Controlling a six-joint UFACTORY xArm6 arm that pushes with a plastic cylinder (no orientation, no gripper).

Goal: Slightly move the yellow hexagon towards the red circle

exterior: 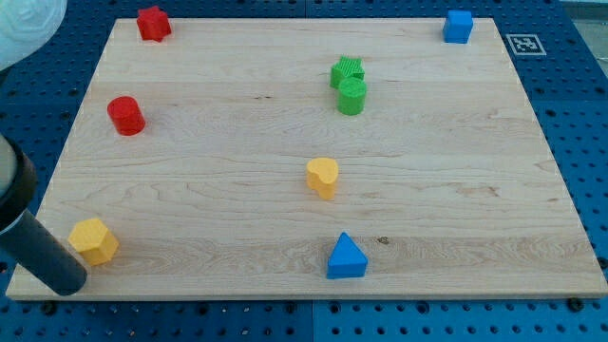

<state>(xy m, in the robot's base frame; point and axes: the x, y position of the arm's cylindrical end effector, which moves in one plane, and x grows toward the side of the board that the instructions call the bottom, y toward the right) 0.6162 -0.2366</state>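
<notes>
The yellow hexagon (94, 240) sits near the board's bottom left corner. The red circle (125, 115) stands above it, near the view's left edge of the board. My tip (66, 282) is the lower end of a dark rod that comes in from the view's left. It rests just below and left of the yellow hexagon, close to it or touching it.
A red star-like block (153, 23) is at the top left. A blue cube (458, 26) is at the top right. Two green blocks (349, 84) stand together right of centre at the top. A second yellow block (323, 177) is at the centre, a blue triangle (346, 257) below it.
</notes>
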